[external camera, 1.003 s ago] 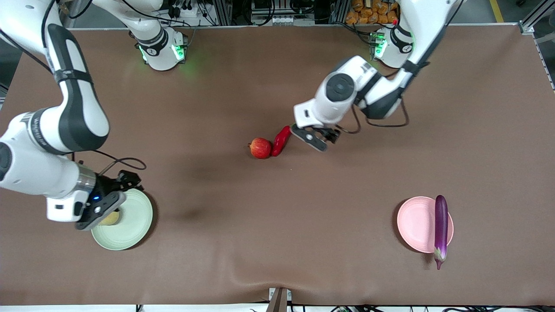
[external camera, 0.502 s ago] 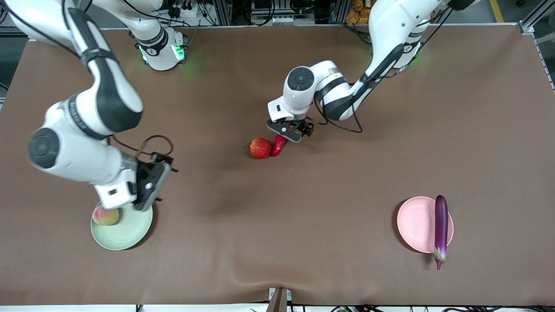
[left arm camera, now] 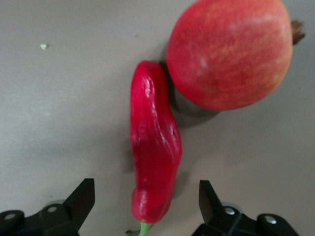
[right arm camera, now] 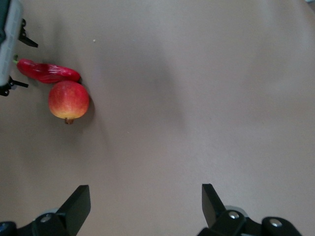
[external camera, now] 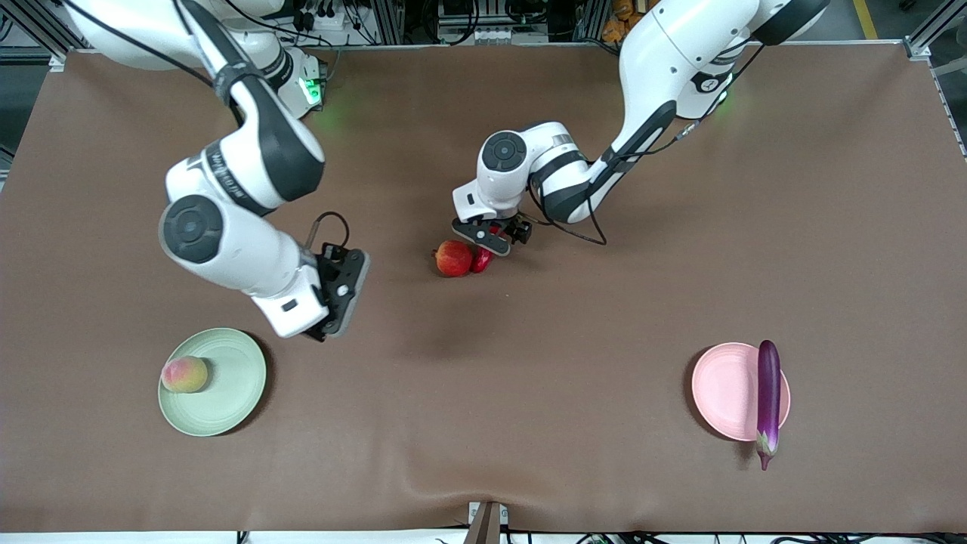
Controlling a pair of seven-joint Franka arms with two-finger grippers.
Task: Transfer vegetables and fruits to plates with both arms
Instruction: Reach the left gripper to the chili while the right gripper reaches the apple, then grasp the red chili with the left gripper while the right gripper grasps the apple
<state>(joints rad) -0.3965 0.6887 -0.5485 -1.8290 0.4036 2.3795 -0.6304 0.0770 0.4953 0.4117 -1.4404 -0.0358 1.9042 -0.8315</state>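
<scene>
Left arm reaches from its base down toward mid-table, elbow bent, wrist pitched down; left tool (external camera: 491, 236) sits low over the table, fingers (left arm camera: 81, 199) spread wide with nothing gripped between them. Right arm folds back on itself from its base, forearm angled toward the front camera, wrist turned so the right tool (external camera: 336, 295) hangs in the air over bare table. Its fingers (right arm camera: 78, 202) are parted wide and empty.
</scene>
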